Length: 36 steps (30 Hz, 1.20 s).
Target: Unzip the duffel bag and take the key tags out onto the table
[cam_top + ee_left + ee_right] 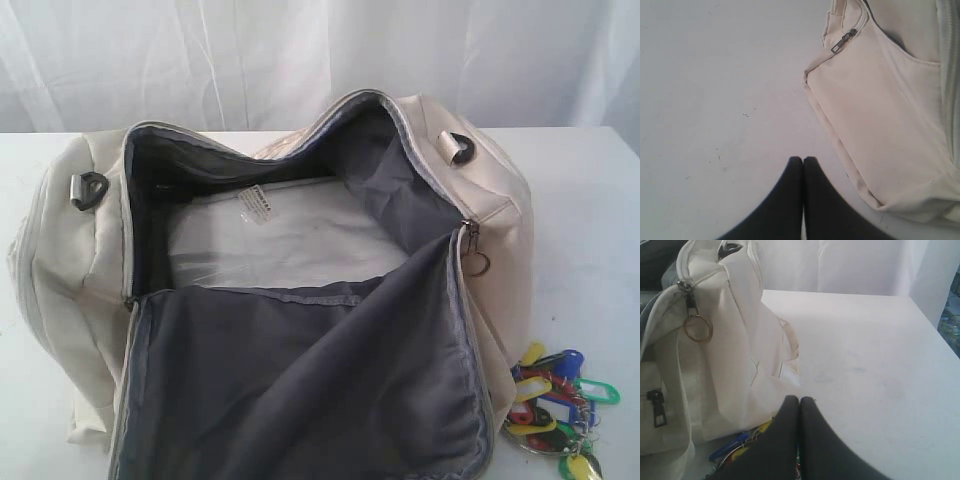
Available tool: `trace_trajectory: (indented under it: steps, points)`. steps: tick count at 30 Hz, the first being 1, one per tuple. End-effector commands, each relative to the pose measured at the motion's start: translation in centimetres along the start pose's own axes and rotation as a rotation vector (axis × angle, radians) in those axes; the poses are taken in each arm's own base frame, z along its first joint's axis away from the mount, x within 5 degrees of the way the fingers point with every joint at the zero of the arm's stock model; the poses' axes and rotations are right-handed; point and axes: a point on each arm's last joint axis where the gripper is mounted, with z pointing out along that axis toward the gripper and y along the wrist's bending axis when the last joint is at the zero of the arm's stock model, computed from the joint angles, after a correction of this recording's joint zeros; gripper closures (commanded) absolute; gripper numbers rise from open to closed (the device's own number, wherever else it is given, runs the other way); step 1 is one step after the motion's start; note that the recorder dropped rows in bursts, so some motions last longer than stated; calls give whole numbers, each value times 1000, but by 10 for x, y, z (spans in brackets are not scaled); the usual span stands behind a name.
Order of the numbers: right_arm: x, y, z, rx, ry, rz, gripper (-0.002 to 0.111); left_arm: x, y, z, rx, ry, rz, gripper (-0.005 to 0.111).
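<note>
Exterior view: the duffel bag [505,230] lies on the white table [590,200] with its main zip undone along the whole top; the flap is folded down toward the lower edge of the view, so that the dark grey lining [300,390] faces up. Inside, a pale floor panel carries a small white label [256,203]. A black D-ring [90,188] sits at the bag's left end and a second one at its right end; the metal ring zipper pull [478,263] hangs at the right end of the zip track.

The key tags [555,400] lie outside the bag, on the tabletop just beside its right end – a bunch of yellow, red, green and blue plastic tags joined on metal rings.

Left wrist view: the left gripper [803,161] has its two dark fingers nearly closed, most likely on something thin; it is over bare table just beside a cream side panel of the bag, whose pocket zip pull [843,41] lies flat against the fabric.

Right wrist view: the right gripper [799,400] is clenched on nothing; it is over the table near the bag end that bears the ring pull – blue and yellow tags show partly behind its fingers, at the foot of the bag. The right gripper's tips do not touch the tabletop; whether the left gripper's tips touch it cannot be told.
</note>
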Motion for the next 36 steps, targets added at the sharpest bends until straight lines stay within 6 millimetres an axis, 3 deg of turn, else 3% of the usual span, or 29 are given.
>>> trace_trajectory:
  steps: [1,36]
  points:
    - [1,0,0,-1,-9,3,108,0,0,0,-8,-8,-10,107]
    - [1,0,0,-1,-9,3,108,-2,3,0,-51,-32,-24,107]
